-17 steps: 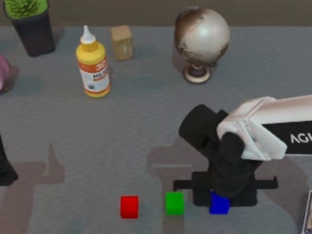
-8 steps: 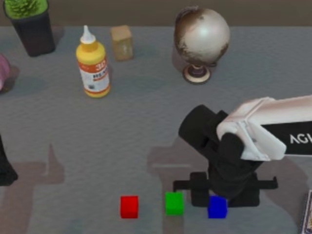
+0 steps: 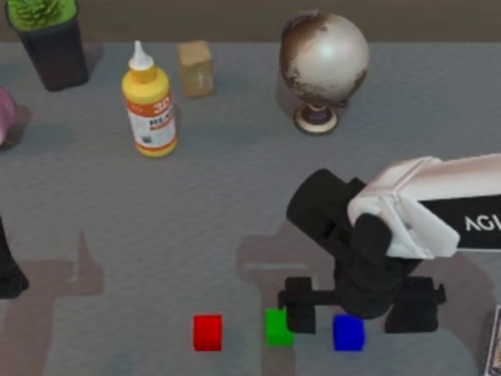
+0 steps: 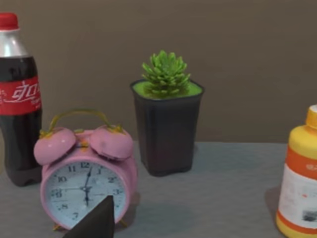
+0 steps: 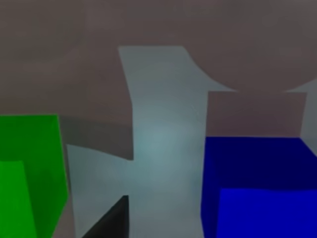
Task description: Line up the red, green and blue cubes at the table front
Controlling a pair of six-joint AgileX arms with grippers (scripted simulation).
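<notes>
Top view. Surface point(image 3: 196, 219): grey-blue, cloth-like. Along the lower edge of the frame, one row: red cube point(image 3: 207, 332) at lower centre-left, green cube point(image 3: 277, 327) to its right, blue cube point(image 3: 348, 332) further right, all apart from each other. Right tool point(image 3: 358, 305): lower right of the frame, hanging over the blue cube, released, its two dark fingers spread wide, one next to the green cube, the other on the blue cube's far side; neither finger touches the blue cube. Left arm point(image 3: 8, 270): parked at the left edge, tool out of sight. Upper part of the frame: potted plant point(image 3: 48, 35) upper left, yellow bottle point(image 3: 149, 102), tan block point(image 3: 196, 69), globe point(image 3: 323, 63) upper centre-right.

Left wrist view. Pink alarm clock point(image 4: 86, 176), cola bottle point(image 4: 17, 99), potted plant, yellow bottle; one dark fingertip at the lower edge, tool state cannot be told.

Right wrist view. Green cube and blue cube on the surface, a bare strip between them.
</notes>
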